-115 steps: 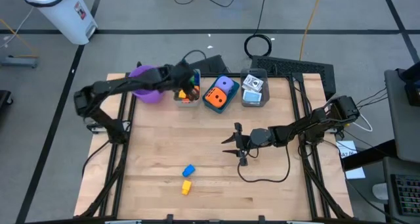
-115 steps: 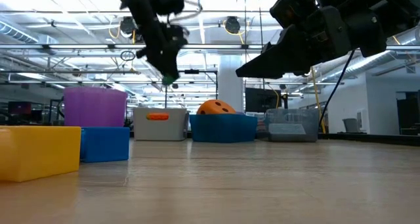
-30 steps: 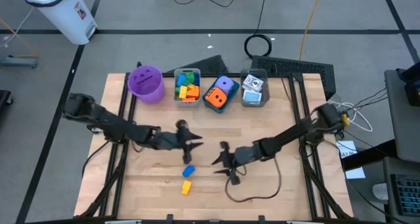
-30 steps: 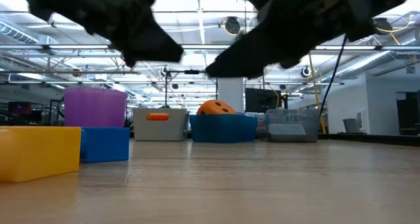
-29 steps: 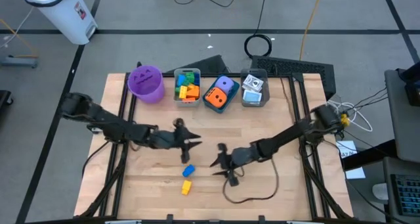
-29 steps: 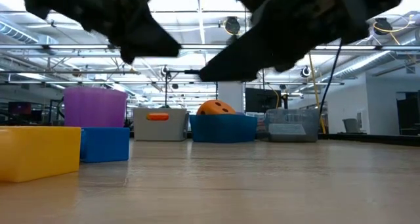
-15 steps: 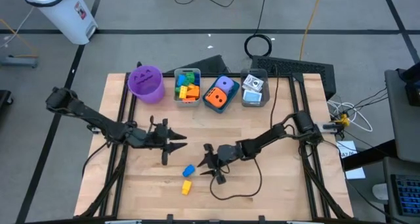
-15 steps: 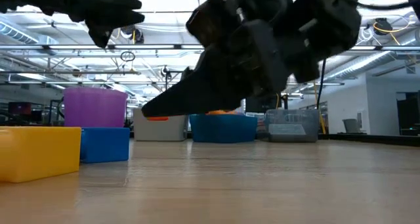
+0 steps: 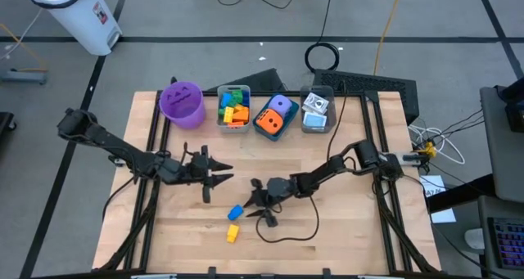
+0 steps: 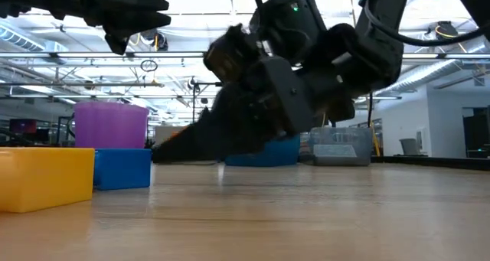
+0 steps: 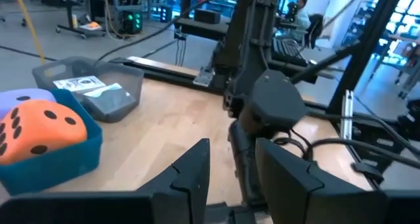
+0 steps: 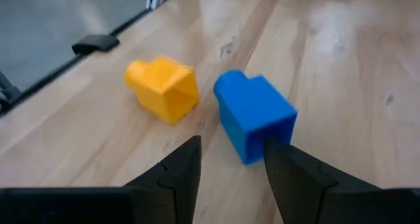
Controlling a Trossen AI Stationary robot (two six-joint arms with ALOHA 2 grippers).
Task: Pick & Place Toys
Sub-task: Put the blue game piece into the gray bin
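Note:
A blue brick (image 9: 236, 212) and a yellow brick (image 9: 232, 232) lie flat on the wooden table near its front; both also show in the right wrist view, blue (image 12: 252, 122) and yellow (image 12: 164, 89). My right gripper (image 9: 251, 200) is open and low over the table, just right of the blue brick, its fingertips (image 12: 283, 166) short of the brick's near end and touching nothing. My left gripper (image 9: 221, 178) is open and empty, above the table behind and to the left of the bricks.
Along the far edge stand a purple cup (image 9: 182, 103), a grey bin of bricks (image 9: 233, 109), a blue bin with orange and purple dice (image 9: 273, 117) and a clear bin of printed cubes (image 9: 317, 111). A black cable (image 9: 288, 228) loops on the table below my right arm.
My right gripper has gone toward the table's left edge and down, closing on the blue brick, still open. My left gripper has come forward from the far edge, toward the bricks. The bricks have not moved.

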